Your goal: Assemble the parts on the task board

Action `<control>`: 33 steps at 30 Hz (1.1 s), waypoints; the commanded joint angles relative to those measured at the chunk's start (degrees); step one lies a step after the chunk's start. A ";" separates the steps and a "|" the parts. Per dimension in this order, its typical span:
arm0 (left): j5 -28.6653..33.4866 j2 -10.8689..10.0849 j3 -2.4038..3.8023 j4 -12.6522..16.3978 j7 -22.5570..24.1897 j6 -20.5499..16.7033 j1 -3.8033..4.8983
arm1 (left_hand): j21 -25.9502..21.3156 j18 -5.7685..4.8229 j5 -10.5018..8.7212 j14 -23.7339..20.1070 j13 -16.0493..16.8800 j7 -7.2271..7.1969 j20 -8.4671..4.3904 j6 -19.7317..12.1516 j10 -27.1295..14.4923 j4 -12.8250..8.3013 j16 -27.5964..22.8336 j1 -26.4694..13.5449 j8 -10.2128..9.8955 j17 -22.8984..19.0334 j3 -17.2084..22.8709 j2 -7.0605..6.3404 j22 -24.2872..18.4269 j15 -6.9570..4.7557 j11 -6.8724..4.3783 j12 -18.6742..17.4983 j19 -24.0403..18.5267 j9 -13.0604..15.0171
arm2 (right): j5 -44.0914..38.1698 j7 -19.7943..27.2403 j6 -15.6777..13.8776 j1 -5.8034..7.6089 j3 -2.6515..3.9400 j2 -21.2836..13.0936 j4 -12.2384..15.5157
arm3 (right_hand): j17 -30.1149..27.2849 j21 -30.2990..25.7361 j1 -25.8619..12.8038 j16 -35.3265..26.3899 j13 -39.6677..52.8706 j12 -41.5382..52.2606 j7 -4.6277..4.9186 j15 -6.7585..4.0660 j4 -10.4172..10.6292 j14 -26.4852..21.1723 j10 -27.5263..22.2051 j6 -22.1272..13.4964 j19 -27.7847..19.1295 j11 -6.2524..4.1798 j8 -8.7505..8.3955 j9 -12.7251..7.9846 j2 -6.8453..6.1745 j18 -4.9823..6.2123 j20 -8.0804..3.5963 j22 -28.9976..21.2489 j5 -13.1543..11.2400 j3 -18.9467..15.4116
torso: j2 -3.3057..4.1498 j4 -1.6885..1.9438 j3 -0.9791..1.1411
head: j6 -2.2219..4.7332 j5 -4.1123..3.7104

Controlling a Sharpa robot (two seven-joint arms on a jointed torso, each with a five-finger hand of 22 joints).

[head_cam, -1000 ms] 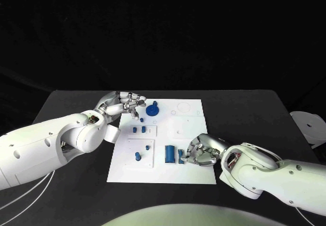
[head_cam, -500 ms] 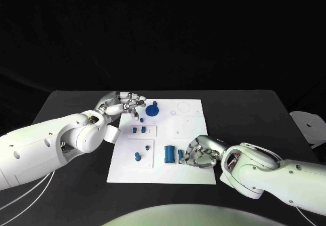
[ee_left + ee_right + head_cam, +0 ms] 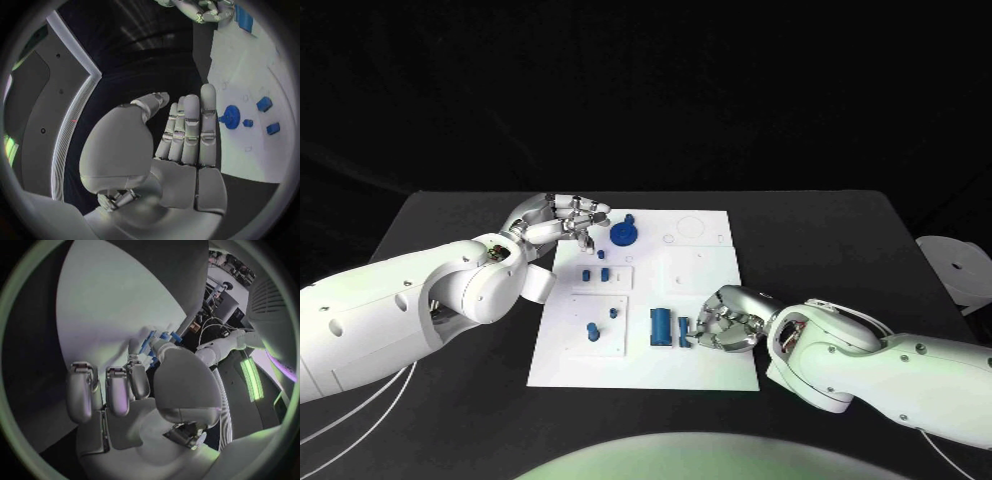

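Observation:
The white task board (image 3: 697, 285) lies in the middle of the black table. My right hand (image 3: 726, 320) sits at its near right part, fingers curled, thumb and fingertips close to a slim blue part (image 3: 685, 331) that stands on the board beside a wider blue block (image 3: 659, 328). In the right wrist view the blue part (image 3: 149, 346) shows beyond the thumb and a fingertip of that hand (image 3: 137, 390). My left hand (image 3: 567, 222) hovers at the board's far left corner and holds nothing; its fingers (image 3: 187, 130) are stretched out. A round blue part (image 3: 625, 235) lies close to it.
Small blue pieces (image 3: 596, 271) sit in a square recess, and two more (image 3: 600, 325) lie nearer on the left. A white object (image 3: 956, 270) stands at the table's right edge. Bare black table surrounds the board.
My right hand dipped slightly toward me and came back, still closed near the slim blue part. The left hand has not moved.

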 commanded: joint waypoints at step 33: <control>6.47 1.51 0.01 -3.14 5.25 -1.15 -1.56 | -3.10 0.70 0.00 -4.73 0.12 0.47 0.42 -0.37 -0.56 1.00 -2.83 -1.02 -0.64 -1.42 -0.90 0.06 -1.40 0.62 0.59 -1.09 -2.31 0.07 | 41.95 33.28 -4.64 5.66 0.16 0.21 -9.47 | -37.79 -55.04 10.60 -33.80 -25.21 -39.41 6.38 4.53 -5.14 -14.42 -25.16 -13.13 -22.18 5.49 -5.90 -2.02 0.90 7.94 3.80 -7.63 0.79 2.89 | -2.65 -0.50 -0.48 | 3.18 -0.49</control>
